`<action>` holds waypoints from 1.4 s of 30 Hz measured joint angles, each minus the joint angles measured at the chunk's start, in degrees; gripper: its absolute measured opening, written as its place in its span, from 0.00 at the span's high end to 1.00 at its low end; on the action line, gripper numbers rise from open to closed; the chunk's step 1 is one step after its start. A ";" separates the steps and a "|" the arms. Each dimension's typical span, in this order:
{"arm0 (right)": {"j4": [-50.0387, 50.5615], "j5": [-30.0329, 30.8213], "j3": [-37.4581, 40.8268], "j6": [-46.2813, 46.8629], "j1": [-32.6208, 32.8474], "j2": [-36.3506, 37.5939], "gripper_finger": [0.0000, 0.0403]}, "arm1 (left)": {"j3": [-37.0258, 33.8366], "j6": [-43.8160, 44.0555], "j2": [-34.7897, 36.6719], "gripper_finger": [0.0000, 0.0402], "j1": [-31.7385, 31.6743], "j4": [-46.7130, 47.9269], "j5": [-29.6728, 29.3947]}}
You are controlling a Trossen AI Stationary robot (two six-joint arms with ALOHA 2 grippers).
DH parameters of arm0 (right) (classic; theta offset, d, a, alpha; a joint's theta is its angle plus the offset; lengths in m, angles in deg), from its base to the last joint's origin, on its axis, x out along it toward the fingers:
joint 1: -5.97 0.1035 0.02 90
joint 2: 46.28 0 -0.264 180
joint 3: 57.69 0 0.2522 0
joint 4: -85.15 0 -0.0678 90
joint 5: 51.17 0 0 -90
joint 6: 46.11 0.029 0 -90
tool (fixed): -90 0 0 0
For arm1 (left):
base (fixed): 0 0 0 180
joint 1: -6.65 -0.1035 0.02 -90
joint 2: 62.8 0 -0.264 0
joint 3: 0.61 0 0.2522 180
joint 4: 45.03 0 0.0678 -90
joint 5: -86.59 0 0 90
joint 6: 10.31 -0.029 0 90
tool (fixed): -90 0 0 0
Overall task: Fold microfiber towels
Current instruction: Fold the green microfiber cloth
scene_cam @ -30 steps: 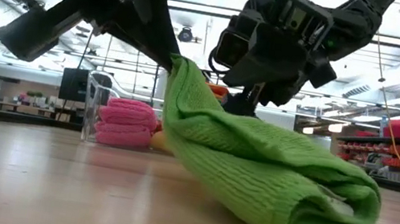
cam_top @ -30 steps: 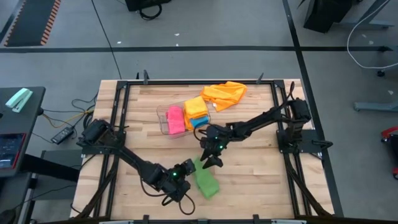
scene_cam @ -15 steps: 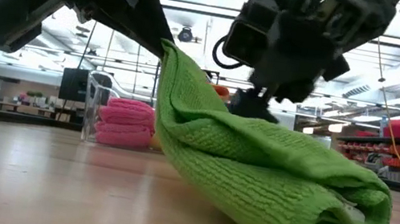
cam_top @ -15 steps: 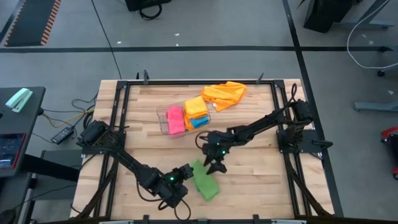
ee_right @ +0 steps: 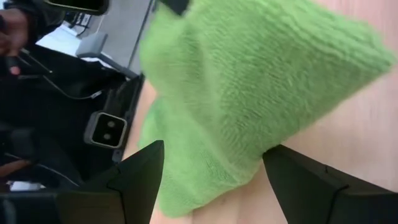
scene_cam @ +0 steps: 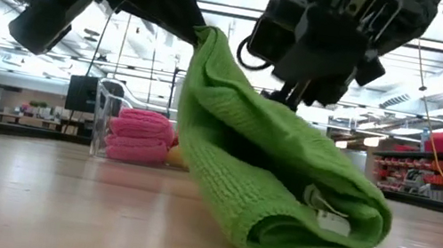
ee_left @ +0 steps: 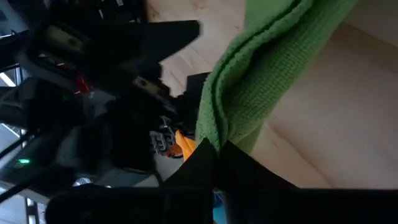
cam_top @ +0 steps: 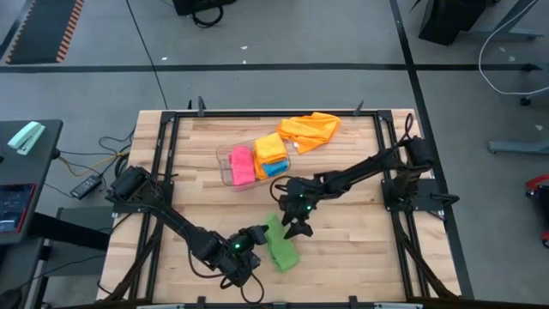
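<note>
Left tool (cam_top: 257,236) is clamped tight on one edge of the green towel (cam_top: 280,246), lifting that edge while the rest (rolled over on itself) lies on the table (cam_top: 360,249) near its front edge. Right tool (cam_top: 296,227) hangs just above the towel, fingers spread wide, gripping nothing. Pink towels (cam_top: 242,165) sit in the clear bin (cam_top: 225,157); an orange towel (cam_top: 310,129) lies beside it.

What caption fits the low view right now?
Left gripper lifts a corner of the folded green towel off the table; open right gripper hovers above.
</note>
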 joint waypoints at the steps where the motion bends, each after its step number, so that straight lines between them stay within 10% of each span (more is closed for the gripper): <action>1: 0.51 0.35 0.00 0.00 0.32 0.79 0.30 | 0.00 0.00 0.00 0.95 -0.02 0.14 0.01; 13: 5.50 26.31 -0.04 -9.29 12.30 8.72 0.30 | 0.00 5.94 0.00 0.95 0.96 6.76 6.00; 42: 16.44 34.08 0.00 1.91 20.29 6.44 0.30 | -2.04 44.71 -0.04 0.82 3.95 10.49 34.90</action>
